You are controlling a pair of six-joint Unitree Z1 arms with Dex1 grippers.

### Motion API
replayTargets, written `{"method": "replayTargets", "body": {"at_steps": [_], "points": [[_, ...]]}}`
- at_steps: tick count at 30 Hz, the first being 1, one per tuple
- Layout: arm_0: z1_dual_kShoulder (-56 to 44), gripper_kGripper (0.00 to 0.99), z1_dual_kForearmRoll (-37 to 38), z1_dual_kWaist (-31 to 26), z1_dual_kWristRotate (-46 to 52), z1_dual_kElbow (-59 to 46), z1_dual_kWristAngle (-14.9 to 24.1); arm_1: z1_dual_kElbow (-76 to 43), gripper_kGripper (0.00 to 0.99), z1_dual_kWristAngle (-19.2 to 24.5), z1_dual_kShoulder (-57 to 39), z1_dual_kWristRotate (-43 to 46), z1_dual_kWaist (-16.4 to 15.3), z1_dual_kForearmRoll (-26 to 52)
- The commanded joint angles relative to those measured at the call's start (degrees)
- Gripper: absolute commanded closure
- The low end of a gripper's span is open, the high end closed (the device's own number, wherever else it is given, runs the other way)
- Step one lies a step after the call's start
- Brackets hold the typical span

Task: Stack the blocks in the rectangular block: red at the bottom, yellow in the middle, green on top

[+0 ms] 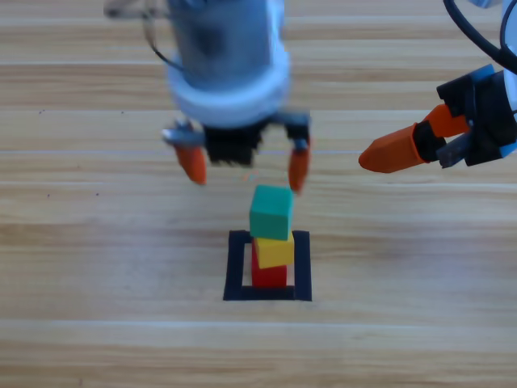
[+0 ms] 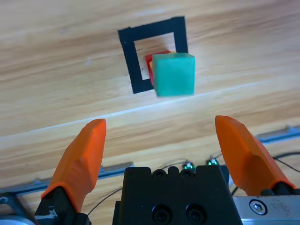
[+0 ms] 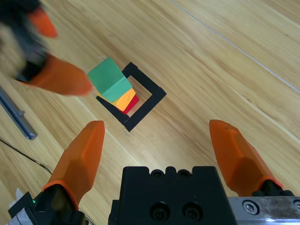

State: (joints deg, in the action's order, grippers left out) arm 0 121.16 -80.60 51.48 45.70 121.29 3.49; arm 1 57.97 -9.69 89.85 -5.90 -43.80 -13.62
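Inside the black tape rectangular block point(image 1: 235, 267) stands a stack of three cubes: red point(image 1: 269, 276) at the bottom, yellow point(image 1: 275, 251) on it, green point(image 1: 271, 212) on top and shifted a little off line. My left gripper point(image 1: 245, 167) hangs open just behind and above the stack, touching nothing. The left wrist view looks down on the green cube point(image 2: 174, 74) with red and yellow edges peeking out, inside the tape outline point(image 2: 127, 56). My right gripper point(image 1: 388, 153) waits at the right edge; its wrist view shows its jaws open and the stack point(image 3: 110, 83) farther off.
Bare wooden table point(image 1: 97, 267) surrounds the tape outline on all sides. A thin metal rail point(image 3: 16, 112) and cables lie along the table's far edge behind the left arm.
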Motion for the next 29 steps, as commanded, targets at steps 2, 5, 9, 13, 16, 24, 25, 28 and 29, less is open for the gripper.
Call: {"method": "replayTargets", "body": {"at_steps": [2,5,9,13,16,24,25,28,29], "points": [[-14.9,0.000,-0.4,2.1,-0.4,-5.3,4.5,-1.2,0.005,-0.4,1.9,0.4,1.0,-0.9],[-17.5,0.000,-0.4,3.1,-0.8,-6.3,5.6,-1.3,0.005,-0.3,1.9,0.5,1.0,-0.9],[-20.3,0.000,0.4,6.0,0.5,-10.3,7.1,-1.3,0.005,-0.3,1.8,0.5,1.0,-0.9],[-21.4,0.000,0.6,8.5,1.8,-12.0,8.2,-1.3,0.005,-0.2,1.9,0.6,1.0,-0.9],[-21.4,0.000,1.4,8.5,1.7,-13.2,8.2,-1.3,0.005,-0.2,1.8,0.7,1.0,-0.9],[-21.3,0.000,1.4,8.5,1.8,-14.3,8.4,-1.3,0.005,-0.2,1.8,0.8,1.0,-0.9],[-21.2,0.000,1.4,8.5,1.8,-14.4,8.4,-1.3,0.005,-0.2,1.8,0.8,1.0,-0.9],[-21.1,0.000,1.4,8.5,1.9,-14.8,8.5,-1.3,0.005,-0.2,1.8,0.8,1.0,-0.9],[-21.2,0.000,1.4,8.5,2.0,-14.9,8.6,-1.3,0.005,-0.2,1.9,0.8,1.0,-0.9]]}}
